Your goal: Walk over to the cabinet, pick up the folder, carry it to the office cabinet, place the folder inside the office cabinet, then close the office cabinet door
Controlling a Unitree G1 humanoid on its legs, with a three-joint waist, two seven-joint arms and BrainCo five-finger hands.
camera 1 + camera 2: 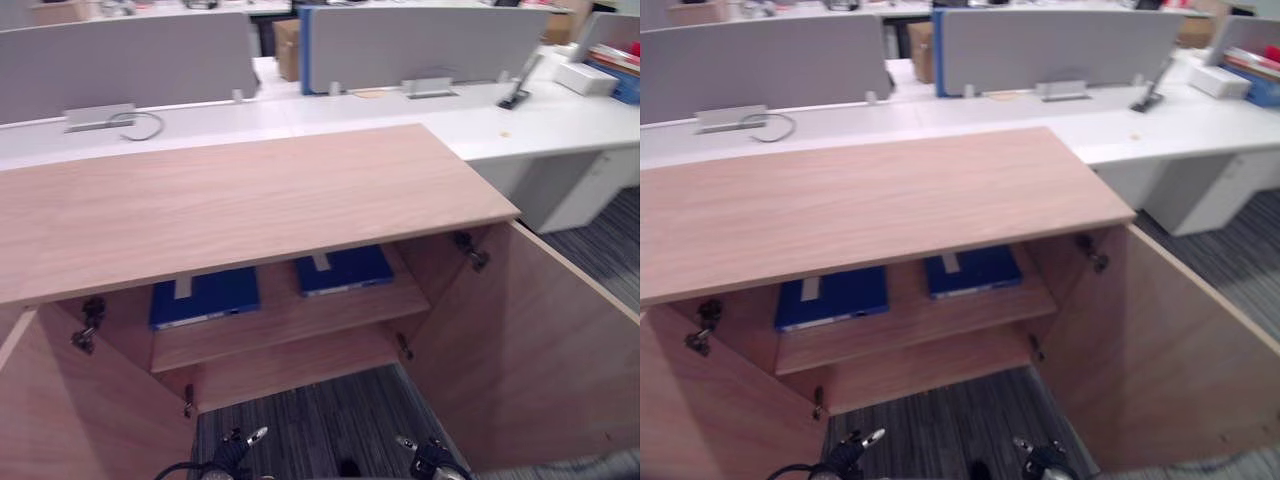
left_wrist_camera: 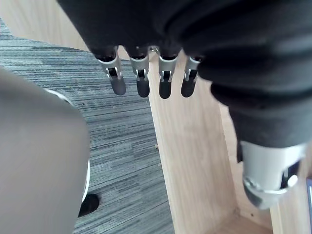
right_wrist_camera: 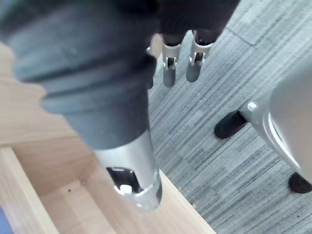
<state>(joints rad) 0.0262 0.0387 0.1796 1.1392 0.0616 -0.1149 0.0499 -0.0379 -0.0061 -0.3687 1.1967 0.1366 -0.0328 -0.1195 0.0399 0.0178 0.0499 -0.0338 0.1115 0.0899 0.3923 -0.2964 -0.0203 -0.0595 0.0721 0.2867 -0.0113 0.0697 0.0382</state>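
Wooden cabinet [image 1: 250,200] stands directly ahead with both doors swung wide: left door [image 1: 90,420] out toward the near left, right door [image 1: 540,350] out toward the near right. Metal hinges [image 1: 88,322] visible at the inner edges of the opening. Inside, on the shelf [image 1: 290,325], two folders lie flat side by side and apart from each other: left blue folder [image 1: 205,296] and right blue folder [image 1: 345,270], each with a pale strip on its far edge, both partly tucked under the cabinet top. Neither folder is touched. Left robot hand [image 1: 235,450] hangs low at the near edge of the head views, above the grey striped carpet [image 1: 320,420]; in its wrist view the fingers [image 2: 141,85] point straight down in a loose row, slightly spread, the thumb apart from them, gripping nothing, with the carpet and the wood of the cabinet's bottom board just past them. Right robot hand [image 1: 430,458] hangs likewise on the other side; its fingers [image 3: 168,75] are straight and relaxed over the carpet, empty. Behind the cabinet runs a white desk [image 1: 540,125] with grey partition screens [image 1: 120,65], a cardboard box [image 1: 287,48] between the screens, and a white box [image 1: 585,77] at the far right.
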